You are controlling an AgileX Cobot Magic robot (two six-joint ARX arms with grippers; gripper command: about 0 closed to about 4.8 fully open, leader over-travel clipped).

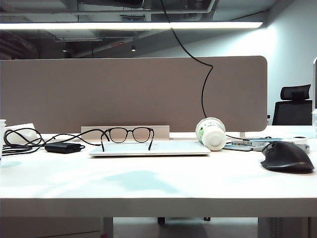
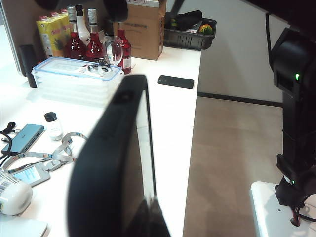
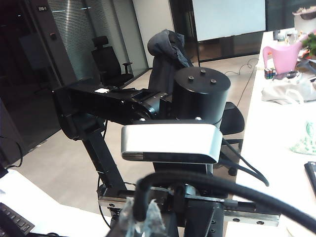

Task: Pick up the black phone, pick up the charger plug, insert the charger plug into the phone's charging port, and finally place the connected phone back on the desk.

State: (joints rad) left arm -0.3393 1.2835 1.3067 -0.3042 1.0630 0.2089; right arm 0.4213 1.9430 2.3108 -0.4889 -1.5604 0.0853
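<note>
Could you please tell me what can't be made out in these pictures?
- Charging port: left wrist view, the black phone in the left end effector is blurred, too near the lens.
- Charger plug: right wrist view, only its black cable shows at the right end effector; the tip is hidden.
- Both arms: outside the exterior view's frame.

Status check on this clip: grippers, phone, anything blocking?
Left gripper shut on the black phone, held aloft. Right gripper shut on black cable; plug unseen. Both outside exterior view. Nothing seen blocking.
</note>
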